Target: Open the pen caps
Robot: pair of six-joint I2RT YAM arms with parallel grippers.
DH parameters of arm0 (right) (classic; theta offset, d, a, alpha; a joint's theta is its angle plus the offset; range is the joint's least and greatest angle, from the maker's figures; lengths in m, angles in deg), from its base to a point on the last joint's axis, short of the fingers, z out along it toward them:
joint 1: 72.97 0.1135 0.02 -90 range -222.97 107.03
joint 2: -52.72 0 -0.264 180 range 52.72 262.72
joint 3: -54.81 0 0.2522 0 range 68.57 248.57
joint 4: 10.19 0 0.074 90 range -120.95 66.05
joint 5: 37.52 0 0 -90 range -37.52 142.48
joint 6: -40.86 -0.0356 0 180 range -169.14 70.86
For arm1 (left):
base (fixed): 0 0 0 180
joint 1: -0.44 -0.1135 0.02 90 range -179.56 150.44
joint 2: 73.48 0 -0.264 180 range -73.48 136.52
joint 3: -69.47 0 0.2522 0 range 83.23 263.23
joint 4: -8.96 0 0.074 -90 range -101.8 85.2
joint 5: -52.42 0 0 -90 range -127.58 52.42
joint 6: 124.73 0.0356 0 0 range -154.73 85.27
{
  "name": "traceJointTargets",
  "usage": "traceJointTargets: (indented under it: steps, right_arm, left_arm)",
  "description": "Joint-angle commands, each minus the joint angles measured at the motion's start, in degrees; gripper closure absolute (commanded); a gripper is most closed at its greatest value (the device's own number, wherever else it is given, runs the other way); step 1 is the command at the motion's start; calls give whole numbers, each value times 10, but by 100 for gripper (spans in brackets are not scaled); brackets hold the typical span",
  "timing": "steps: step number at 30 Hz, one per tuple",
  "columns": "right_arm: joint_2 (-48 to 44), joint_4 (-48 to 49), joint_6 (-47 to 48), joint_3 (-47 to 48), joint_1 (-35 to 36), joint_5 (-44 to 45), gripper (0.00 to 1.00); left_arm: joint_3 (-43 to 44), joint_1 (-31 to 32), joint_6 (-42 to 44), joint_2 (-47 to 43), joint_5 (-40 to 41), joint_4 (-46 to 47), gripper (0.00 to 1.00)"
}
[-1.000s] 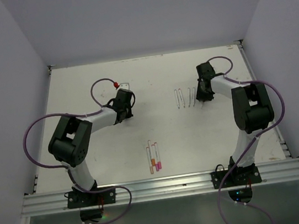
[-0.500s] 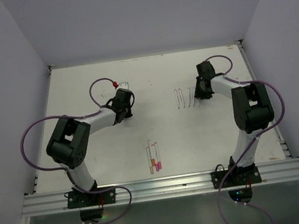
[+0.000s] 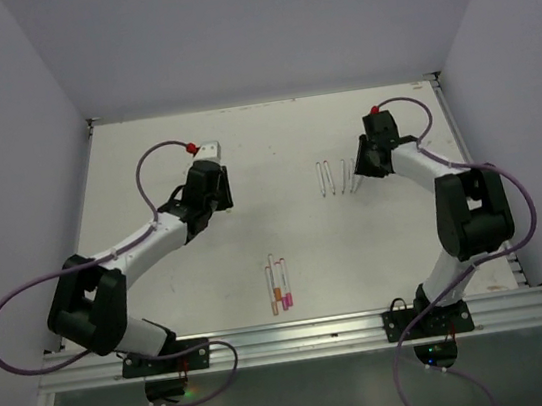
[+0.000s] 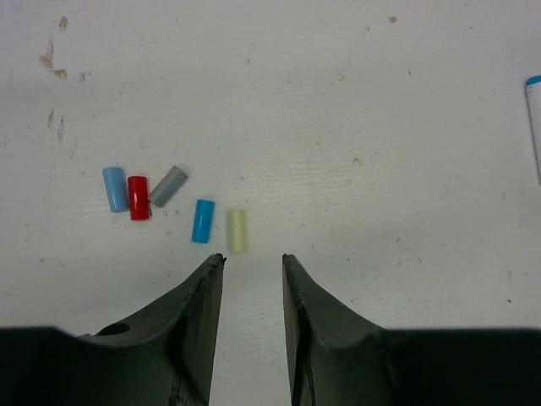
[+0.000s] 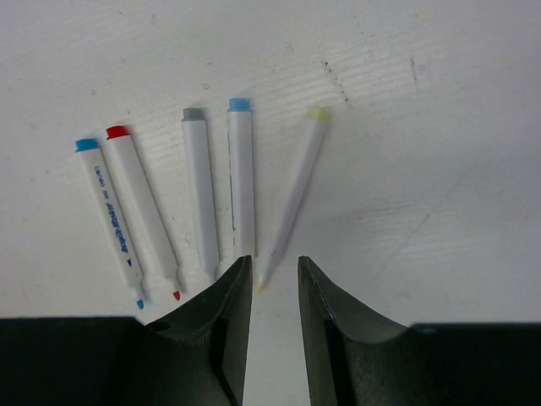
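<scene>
The left gripper (image 4: 252,260) is released, its dark tapered fingers apart and empty. A stubby pale yellow plastic cap (image 4: 237,230) lies just beyond one fingertip. Left of that cap lie four more smooth cylinders: a blue cap (image 4: 203,221), a grey cap (image 4: 167,186), a red cap (image 4: 138,197) and a light blue cap (image 4: 115,189). The right gripper (image 5: 275,262) is also spread, and the bare tip of a slim yellow-ended white pen (image 5: 294,190) lies just ahead of its gap.
</scene>
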Motion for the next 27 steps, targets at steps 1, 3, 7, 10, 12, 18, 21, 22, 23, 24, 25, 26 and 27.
traceJointTargets:
  steps: [1, 3, 7, 10, 12, 18, 21, 22, 23, 24, 25, 26, 27]
  right_arm:
    - [-114, -4, 5, -23, 19, 10, 68]
    - [-143, -35, 3, -39, 41, 29, 68]
    - [-204, -67, -17, -75, 146, 58, 68]
    - [-230, -85, -57, -106, 225, 69, 68]
    - [-244, -81, -82, -135, 281, 71, 68]
    - [-223, -64, -153, -177, 411, 83, 68]
    - [-201, -72, -178, -161, 465, 106, 68]
    - [-189, -71, -182, -157, 476, 114, 68]
    - [-181, -69, -187, -149, 485, 114, 68]
    - [-173, -70, -193, -144, 498, 114, 68]
    - [-154, -71, -196, -138, 503, 115, 68]
    - [-146, -72, -198, -128, 508, 117, 68]
    - [-139, -76, -202, -123, 517, 119, 68]
  left_arm:
    - [-33, 4, -9, -51, -37, 17, 63]
    - [-56, 5, -23, -77, -51, 21, 62]
    - [-98, 4, -45, -126, -65, 37, 57]
    - [-116, 5, -56, -154, -78, 38, 54]
    - [-117, 4, -59, -166, -87, 36, 53]
    - [-133, 4, -64, -186, -94, 36, 51]
    - [-137, 4, -67, -184, -100, 38, 51]
    - [-139, 4, -67, -183, -103, 38, 50]
    - [-139, 4, -67, -183, -105, 38, 50]
    - [-140, 4, -67, -183, -105, 38, 50]
    - [-140, 5, -68, -183, -105, 38, 50]
    - [-141, 5, -68, -184, -105, 38, 50]
    - [-141, 4, -69, -182, -105, 38, 50]
